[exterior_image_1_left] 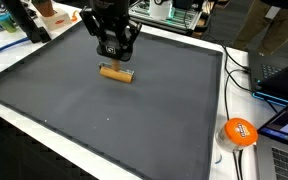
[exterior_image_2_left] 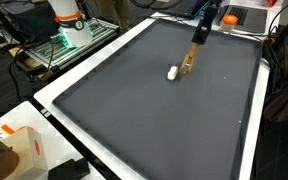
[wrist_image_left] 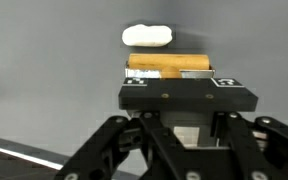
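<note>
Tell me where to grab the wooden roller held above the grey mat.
Likely by its handle, from straight above: the wooden roller is held in the gripper above the mat with a metal frame at both ends, while the white piece lies on the mat below.

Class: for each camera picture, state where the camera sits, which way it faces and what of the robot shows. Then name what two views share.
Exterior view: raised beyond an edge of the grey mat, looking down across it; shows the gripper shut on the brown roller's handle.
Exterior view: high off a mat corner, looking diagonally along it; shows the gripper at the far end.
Wrist view: on the wrist, looking down at the mat; shows the gripper's black frame.
Shared: the wrist view and an exterior view show the white oval piece beside the roller.
</note>
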Robot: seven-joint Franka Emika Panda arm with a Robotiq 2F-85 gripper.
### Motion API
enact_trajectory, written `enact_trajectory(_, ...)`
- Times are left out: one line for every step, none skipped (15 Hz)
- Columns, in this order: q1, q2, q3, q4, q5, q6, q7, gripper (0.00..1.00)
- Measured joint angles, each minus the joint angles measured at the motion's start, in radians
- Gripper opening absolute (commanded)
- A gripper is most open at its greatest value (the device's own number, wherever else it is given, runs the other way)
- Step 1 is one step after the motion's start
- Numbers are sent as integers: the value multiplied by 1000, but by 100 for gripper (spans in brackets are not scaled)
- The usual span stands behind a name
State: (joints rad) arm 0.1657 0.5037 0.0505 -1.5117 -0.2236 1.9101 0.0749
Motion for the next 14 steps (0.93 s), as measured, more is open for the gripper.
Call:
enact_trajectory(-2,11,0,18,1,-14,-12,22)
enact_trajectory(-5,24,0,40,5,-33,-26,22)
enact_trajectory(-8,36,0,63,10,-50,-35,22)
enact_trajectory(-12,48,-1,86,15,-67,-42,22)
enact_trajectory(-18,60,-1,110,23,-82,-47,22)
enact_trajectory(-24,73,-2,136,33,-98,-52,22)
enact_trajectory(-32,86,-3,160,45,-113,-58,22)
enact_trajectory(-40,99,-4,184,59,-127,-62,22)
enact_trajectory(-48,114,-4,208,71,-141,-63,22)
enact_trajectory(-55,129,-5,230,83,-152,-63,22)
enact_trajectory(-62,144,-6,252,92,-160,-63,22)
enact_trajectory(-67,160,-7,272,99,-170,-63,22)
enact_trajectory(-72,177,-8,292,104,-179,-63,22)
enact_trajectory(-76,194,-9,312,107,-187,-63,22)
